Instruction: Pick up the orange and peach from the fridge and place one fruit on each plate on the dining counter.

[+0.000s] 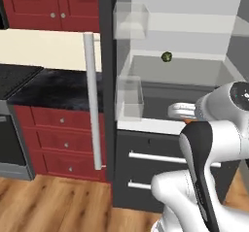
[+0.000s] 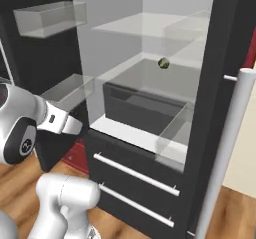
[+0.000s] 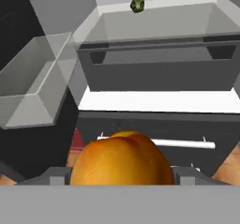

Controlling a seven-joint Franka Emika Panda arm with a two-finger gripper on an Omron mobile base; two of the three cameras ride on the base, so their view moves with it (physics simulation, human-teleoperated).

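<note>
The tall dark grey fridge point(image 1: 108, 80) point(image 2: 220, 73) stands open, showing white walls, glass shelves and a dark drawer point(image 3: 154, 73). In the hand view a round orange-yellow peach point(image 3: 121, 160) with a faint crease sits between the fingertips of my gripper point(image 3: 121, 177), which is shut on it. The gripper point(image 1: 186, 115) hangs just in front of the fridge's lower white ledge, and a sliver of the peach point(image 1: 188, 121) shows under it. A small dark green item point(image 1: 166, 57) point(image 2: 163, 62) point(image 3: 137, 4) lies on the shelf above the drawer. No orange, plates or dining counter are in sight.
The open door's long silver handle point(image 1: 92, 100) point(image 2: 230, 143) and its clear bins point(image 1: 130, 20) point(image 1: 129, 97) stand at my left. Two bar-handled freezer drawers point(image 1: 160, 158) point(image 2: 135, 173) lie below. Red cabinets point(image 1: 58, 129) with a black counter point(image 1: 53, 88) are further left, over wooden floor.
</note>
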